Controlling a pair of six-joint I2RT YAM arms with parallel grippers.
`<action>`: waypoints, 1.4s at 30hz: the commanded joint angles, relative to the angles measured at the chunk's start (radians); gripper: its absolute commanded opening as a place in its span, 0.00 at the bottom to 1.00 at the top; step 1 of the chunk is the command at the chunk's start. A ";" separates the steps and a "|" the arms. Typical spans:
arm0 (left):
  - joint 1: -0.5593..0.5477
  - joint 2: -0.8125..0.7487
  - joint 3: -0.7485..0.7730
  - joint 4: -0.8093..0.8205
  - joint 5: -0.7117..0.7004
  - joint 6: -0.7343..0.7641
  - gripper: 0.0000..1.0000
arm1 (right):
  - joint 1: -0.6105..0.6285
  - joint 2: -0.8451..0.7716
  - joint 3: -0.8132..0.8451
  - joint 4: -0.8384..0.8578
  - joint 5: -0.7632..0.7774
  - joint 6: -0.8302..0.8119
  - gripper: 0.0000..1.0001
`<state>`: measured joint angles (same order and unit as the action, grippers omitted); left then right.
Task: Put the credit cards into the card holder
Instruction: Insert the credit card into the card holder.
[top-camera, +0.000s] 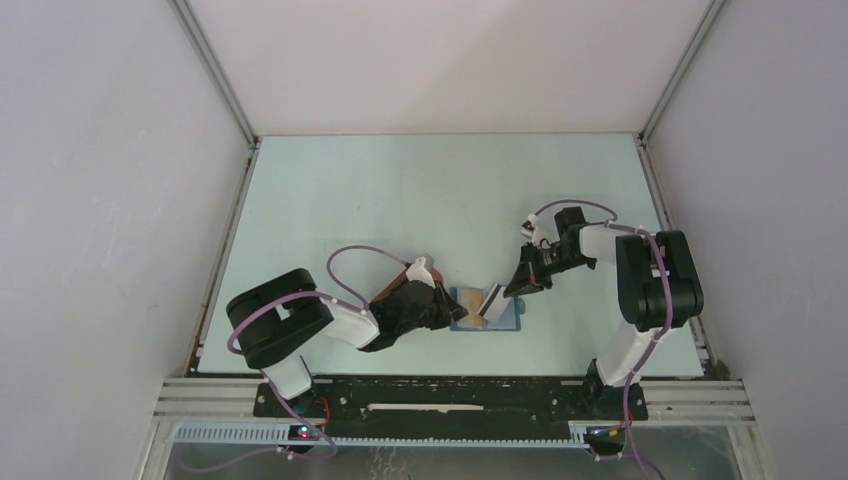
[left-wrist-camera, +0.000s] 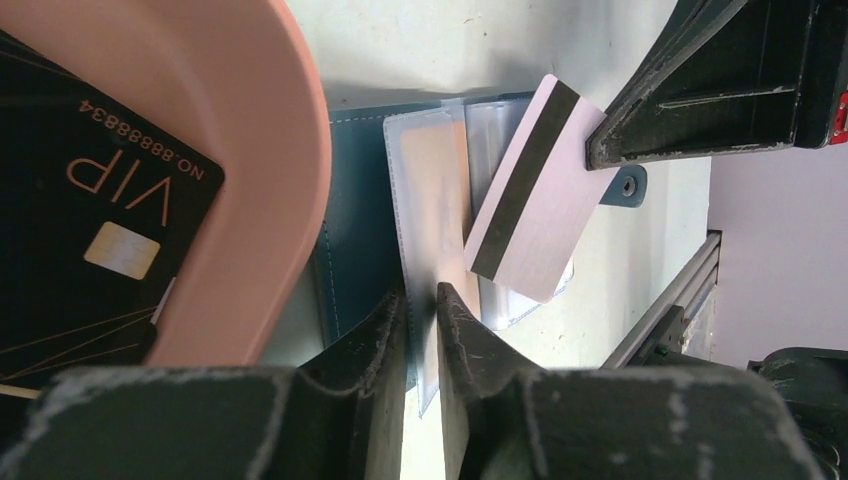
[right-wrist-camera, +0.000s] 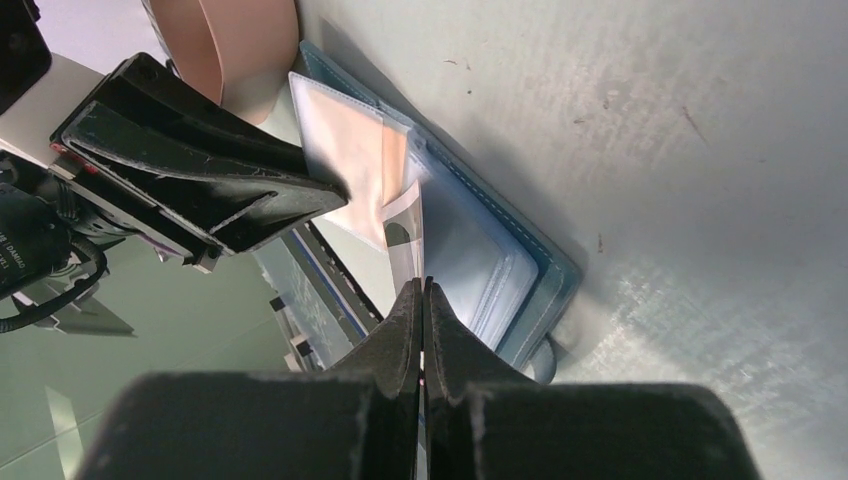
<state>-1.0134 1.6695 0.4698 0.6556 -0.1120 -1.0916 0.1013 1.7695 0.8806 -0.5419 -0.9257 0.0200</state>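
The card holder (left-wrist-camera: 355, 230) is a blue wallet lying open on the table, its clear pocket sleeves up; it also shows in the overhead view (top-camera: 505, 318) and the right wrist view (right-wrist-camera: 470, 260). My left gripper (left-wrist-camera: 420, 295) is shut on one clear sleeve flap at the wallet's left side. A pale credit card (left-wrist-camera: 530, 190) with a dark stripe hangs tilted over the pockets, its lower end against a clear sleeve. My right gripper (right-wrist-camera: 422, 285) is shut on that card (right-wrist-camera: 405, 235). A black VIP credit card (left-wrist-camera: 80, 200) lies in the pink tray.
The pink tray (left-wrist-camera: 260, 150) sits right beside the wallet's left side, mostly under my left arm in the overhead view. White enclosure walls ring the pale green table (top-camera: 420, 190). A metal rail (top-camera: 450, 395) runs along the near edge.
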 joint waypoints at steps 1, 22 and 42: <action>-0.001 0.008 -0.002 -0.050 -0.031 0.016 0.21 | 0.023 0.004 0.039 -0.006 0.018 -0.018 0.00; 0.009 0.015 0.001 -0.096 -0.031 0.012 0.23 | 0.074 -0.002 0.074 -0.052 0.161 -0.076 0.00; 0.013 0.019 0.006 -0.100 -0.014 0.019 0.24 | 0.176 0.068 0.147 -0.119 0.202 -0.137 0.00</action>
<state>-1.0077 1.6695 0.4713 0.6441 -0.1101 -1.0988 0.2554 1.8160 0.9958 -0.6380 -0.7681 -0.0704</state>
